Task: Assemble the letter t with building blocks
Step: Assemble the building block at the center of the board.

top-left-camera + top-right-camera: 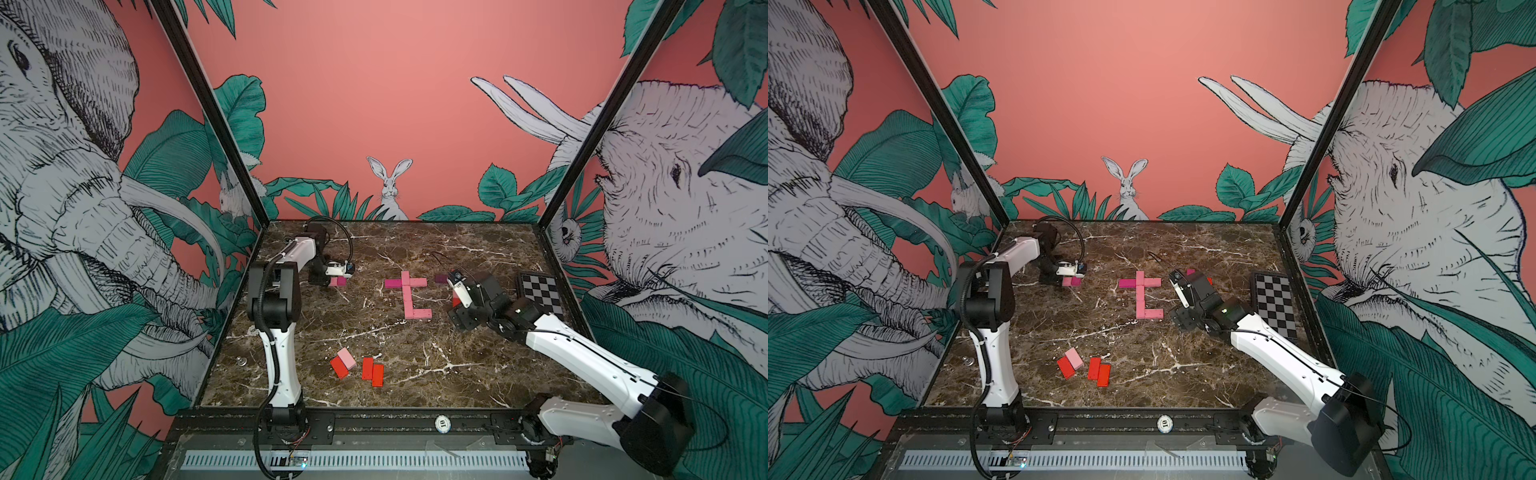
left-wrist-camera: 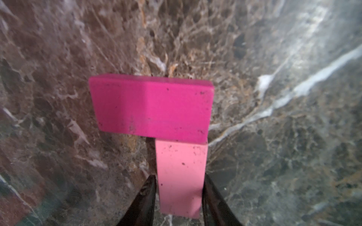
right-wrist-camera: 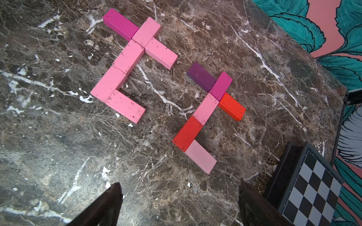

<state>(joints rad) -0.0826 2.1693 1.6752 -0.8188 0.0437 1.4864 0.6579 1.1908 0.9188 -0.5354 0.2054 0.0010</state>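
My left gripper (image 2: pixel 179 176) is at the table's far left, shut on a pink block (image 2: pixel 181 160) that lies flat with its end against the long side of a magenta block (image 2: pixel 152 107). Both top views show this pair (image 1: pixel 337 281) (image 1: pixel 1071 281) under the gripper. A finished pink and magenta t (image 1: pixel 409 297) (image 3: pixel 125 64) lies mid-table. To its right, a second t of dark purple, magenta, pink and red blocks (image 3: pixel 205 109) lies below my right gripper (image 3: pixel 179 184). That gripper hangs open with nothing between its fingers.
Three red blocks (image 1: pixel 367 368) and a pale pink one (image 1: pixel 346 358) lie loose near the front of the marble table (image 1: pixel 415 374). The checkerboard plate (image 1: pixel 540 293) sits at the right edge, close to my right arm. Patterned walls enclose three sides.
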